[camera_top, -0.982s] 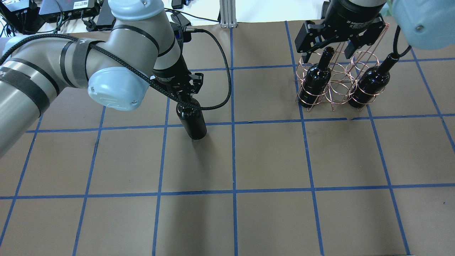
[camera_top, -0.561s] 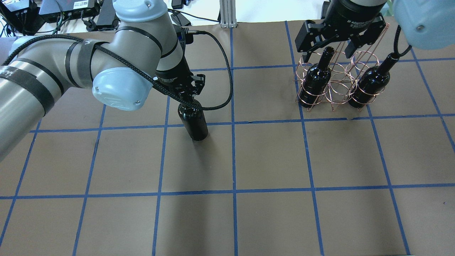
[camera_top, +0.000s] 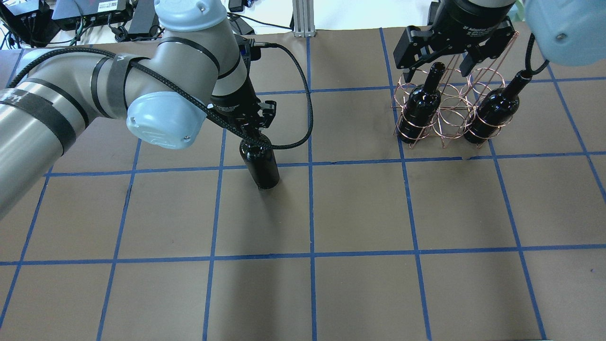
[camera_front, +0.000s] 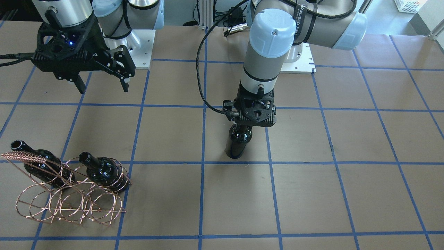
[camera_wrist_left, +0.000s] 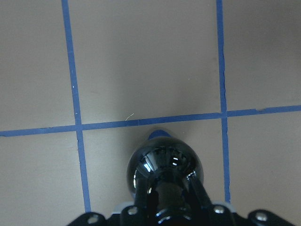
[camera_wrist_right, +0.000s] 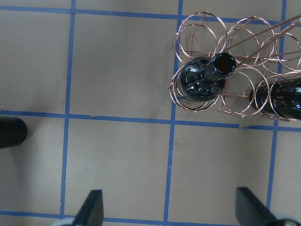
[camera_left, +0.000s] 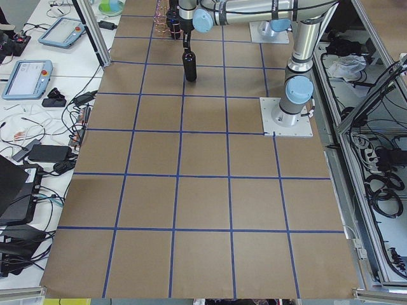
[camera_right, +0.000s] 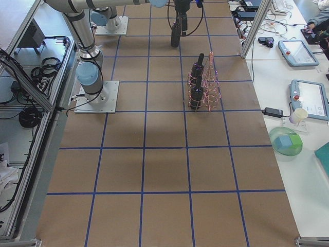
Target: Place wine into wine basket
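My left gripper is shut on the neck of a near-black wine bottle, which hangs upright left of the table's middle. Its base is at or just above the paper; I cannot tell which. The bottle also shows in the front view and the left wrist view. The copper wire wine basket stands at the far right and holds two more bottles in its outer loops. My right gripper is open and empty above the basket.
The table is brown paper with a blue tape grid. The basket's middle loops hold nothing. Cables and electronics lie beyond the far edge. The basket's handle rises above its loops.
My left arm has carried the bottle a little to the right, toward the basket's side. The right gripper and the basket have not moved.
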Robot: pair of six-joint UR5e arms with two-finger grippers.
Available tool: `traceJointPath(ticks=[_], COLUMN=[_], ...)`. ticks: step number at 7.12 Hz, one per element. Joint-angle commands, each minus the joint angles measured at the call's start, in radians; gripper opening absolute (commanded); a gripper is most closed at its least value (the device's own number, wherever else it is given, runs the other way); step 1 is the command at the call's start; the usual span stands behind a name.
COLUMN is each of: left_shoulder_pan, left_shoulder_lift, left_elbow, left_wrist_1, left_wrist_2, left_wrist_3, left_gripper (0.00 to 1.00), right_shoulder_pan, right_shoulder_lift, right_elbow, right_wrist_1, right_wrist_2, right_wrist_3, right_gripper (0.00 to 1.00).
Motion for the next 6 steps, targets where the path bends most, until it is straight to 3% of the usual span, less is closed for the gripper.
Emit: traceJointPath(ticks=[1,4,6], left_shoulder_pan=[-0.01,-0.012,-0.012], left_shoulder_lift=[-0.003,-0.01,-0.015], left_elbow=[0.001,0.0,0.0], left_wrist_1=[0.003,0.001,0.003], left_wrist_2=[0.001,0.001,0.001], left_wrist_3=[0.002,0.005,0.005], left_gripper=[0.0,0.0,0.0], right_shoulder_pan=[0.005,0.008,0.024], right_shoulder_lift=[-0.002,0.005,0.01], right_elbow=[-0.002,-0.014,-0.017], right_wrist_1=[-0.001,0.001,0.007], right_wrist_2=[-0.03,-0.035,-0.019], right_wrist_3=[0.001,0.021,0.146], right_gripper=[1.0,1.0,1.0])
